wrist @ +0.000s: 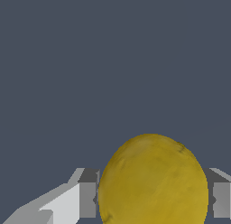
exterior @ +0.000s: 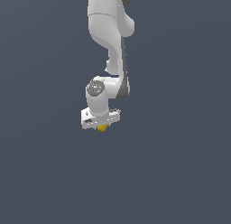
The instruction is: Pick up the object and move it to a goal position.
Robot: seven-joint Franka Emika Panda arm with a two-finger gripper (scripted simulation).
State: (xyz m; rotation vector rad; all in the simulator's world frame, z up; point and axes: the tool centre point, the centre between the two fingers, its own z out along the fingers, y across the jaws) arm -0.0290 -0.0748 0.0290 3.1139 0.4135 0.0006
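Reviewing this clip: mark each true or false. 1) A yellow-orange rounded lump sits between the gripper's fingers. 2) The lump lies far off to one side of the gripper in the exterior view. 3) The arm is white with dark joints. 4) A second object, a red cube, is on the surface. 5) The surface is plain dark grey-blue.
1) True: the yellow-orange rounded lump sits between the grey fingers of the white gripper, which flank it closely on both sides.
2) False: it peeks out directly beneath the gripper.
3) True: the white arm has dark joints.
4) False: no other object is visible.
5) True: the dark grey-blue surface is plain.
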